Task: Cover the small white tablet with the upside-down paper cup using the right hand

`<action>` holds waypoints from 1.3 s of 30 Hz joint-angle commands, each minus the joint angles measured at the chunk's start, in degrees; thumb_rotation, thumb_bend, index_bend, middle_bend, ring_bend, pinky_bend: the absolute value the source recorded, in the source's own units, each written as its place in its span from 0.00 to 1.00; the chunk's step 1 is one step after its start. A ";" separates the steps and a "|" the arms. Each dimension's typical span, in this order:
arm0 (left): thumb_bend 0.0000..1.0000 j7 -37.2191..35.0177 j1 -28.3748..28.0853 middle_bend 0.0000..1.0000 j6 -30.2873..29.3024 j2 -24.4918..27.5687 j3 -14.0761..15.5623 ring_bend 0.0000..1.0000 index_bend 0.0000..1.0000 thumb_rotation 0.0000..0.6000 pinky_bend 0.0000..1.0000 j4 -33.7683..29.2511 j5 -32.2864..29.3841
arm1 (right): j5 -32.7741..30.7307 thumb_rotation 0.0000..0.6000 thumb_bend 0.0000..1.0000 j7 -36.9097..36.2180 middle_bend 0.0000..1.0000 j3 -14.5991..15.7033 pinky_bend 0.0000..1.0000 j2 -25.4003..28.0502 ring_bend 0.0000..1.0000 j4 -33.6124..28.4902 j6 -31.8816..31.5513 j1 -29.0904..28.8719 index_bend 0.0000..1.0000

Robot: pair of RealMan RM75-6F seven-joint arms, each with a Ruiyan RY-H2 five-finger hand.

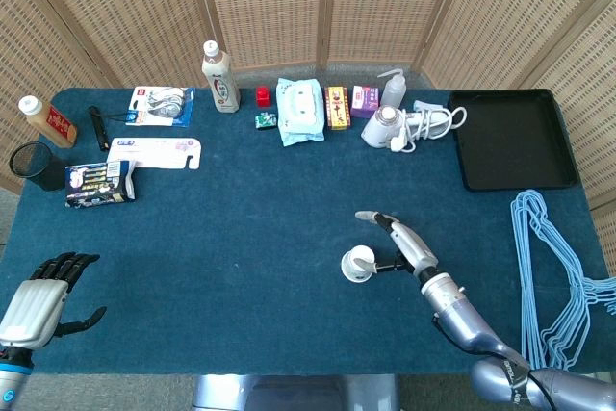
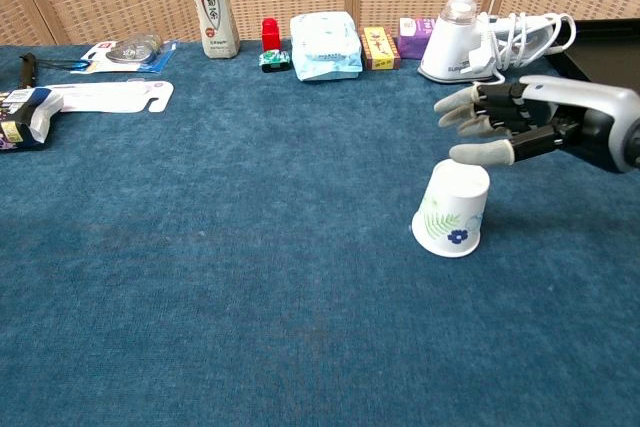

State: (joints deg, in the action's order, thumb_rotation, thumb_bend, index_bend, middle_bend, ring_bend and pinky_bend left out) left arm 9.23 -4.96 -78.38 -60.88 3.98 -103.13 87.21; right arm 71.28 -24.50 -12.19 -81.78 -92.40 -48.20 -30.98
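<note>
The paper cup (image 2: 452, 209) stands upside down on the blue table (image 2: 250, 277), white with a blue flower and green leaves; the head view shows the cup (image 1: 358, 263) right of the table's middle. No tablet shows in either view. My right hand (image 2: 510, 122) hovers just right of and above the cup, fingers spread and apart from it; the head view has this hand (image 1: 402, 244) beside the cup. My left hand (image 1: 43, 291) hovers at the near left table edge, fingers apart, holding nothing.
Along the far edge stand a white bottle (image 1: 220, 77), a wipes pack (image 1: 298, 111), small boxes (image 1: 337, 107), a spray bottle (image 1: 394, 90) and a corded appliance (image 1: 404, 126). A black tray (image 1: 510, 139) lies far right, blue hangers (image 1: 553, 267) at the right edge, packages (image 1: 154, 153) far left.
</note>
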 commanded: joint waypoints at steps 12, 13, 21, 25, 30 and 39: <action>0.25 -0.79 0.76 0.21 -1.10 -0.15 0.21 0.14 0.16 0.58 0.16 0.59 0.28 | -0.34 0.74 0.29 16.70 0.32 -1.43 0.12 3.29 0.31 -7.22 -14.20 2.82 0.39; 0.25 -0.97 0.94 0.21 -1.26 -0.23 0.28 0.14 0.16 0.58 0.16 0.78 0.22 | 0.03 0.74 0.29 19.40 0.33 -1.21 0.13 3.22 0.31 -7.19 -16.09 3.24 0.40; 0.25 -1.35 2.10 0.21 -2.05 -0.34 0.62 0.14 0.16 0.58 0.16 1.36 -0.62 | 3.16 0.74 0.28 40.50 0.34 3.33 0.15 4.11 0.32 -6.67 -25.06 6.35 0.43; 0.25 -0.93 2.62 0.21 -2.62 -0.35 0.69 0.14 0.16 0.58 0.16 1.48 -0.78 | 3.02 0.74 0.28 45.85 0.34 5.11 0.16 5.57 0.32 -9.11 -27.43 8.33 0.43; 0.25 -0.68 3.58 0.21 -4.00 -0.01 0.96 0.14 0.16 0.58 0.16 1.43 -0.35 | 3.38 0.74 0.29 50.85 0.34 7.74 0.16 7.83 0.32 -11.83 -30.67 11.48 0.44; 0.25 -0.37 5.23 0.21 -5.96 0.42 1.61 0.14 0.16 0.58 0.16 0.90 0.49 | 3.97 0.74 0.28 51.18 0.34 10.85 0.16 9.37 0.32 -11.58 -37.09 18.05 0.45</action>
State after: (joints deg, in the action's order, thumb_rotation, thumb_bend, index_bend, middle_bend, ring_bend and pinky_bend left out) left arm 8.83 0.21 -84.29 -60.48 5.54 -102.17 87.64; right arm 75.09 27.15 -2.14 -72.79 -104.28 -84.32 -14.17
